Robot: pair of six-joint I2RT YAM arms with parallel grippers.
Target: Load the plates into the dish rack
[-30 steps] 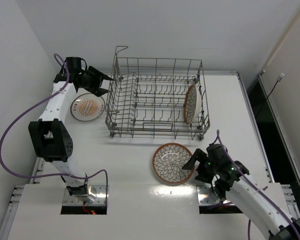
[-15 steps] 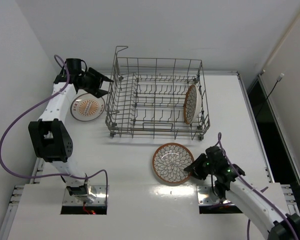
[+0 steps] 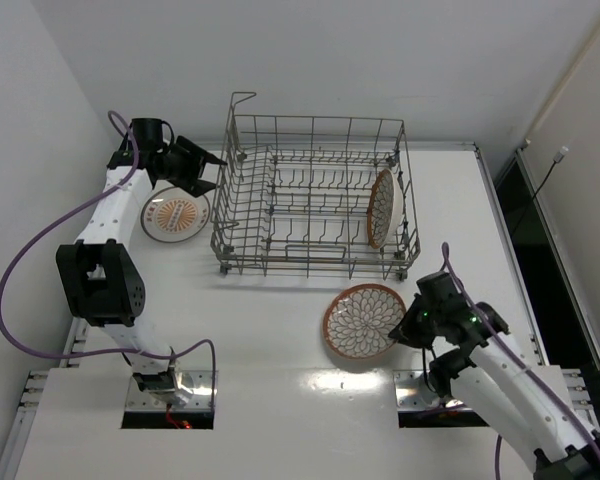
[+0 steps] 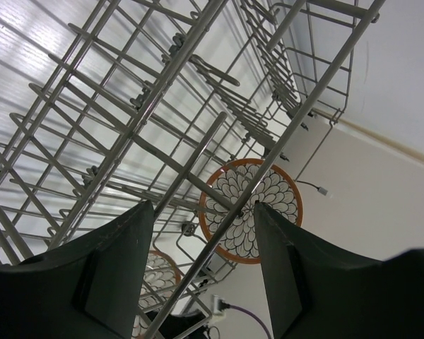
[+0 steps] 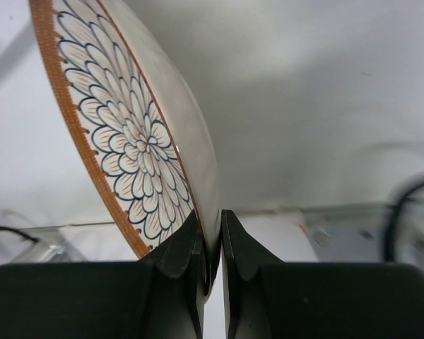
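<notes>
My right gripper is shut on the right rim of the brown-rimmed petal plate, which hangs tilted just above the table in front of the dish rack. In the right wrist view both fingers pinch the plate edge at the gripper. Another brown-rimmed petal plate stands upright at the rack's right end. The white plate with the orange centre lies flat left of the rack. Above it my left gripper is open and empty, facing the rack wires; the left gripper frames the petal plate.
The rack's raised corner loop stands at its back left. A purple cable trails along the left arm. White walls close in at the left and back. The table's right edge drops to a dark gap.
My right gripper closed on the petal plate's rim, then raised and tilted it, shifting it slightly right. The left arm has stayed where it was.
</notes>
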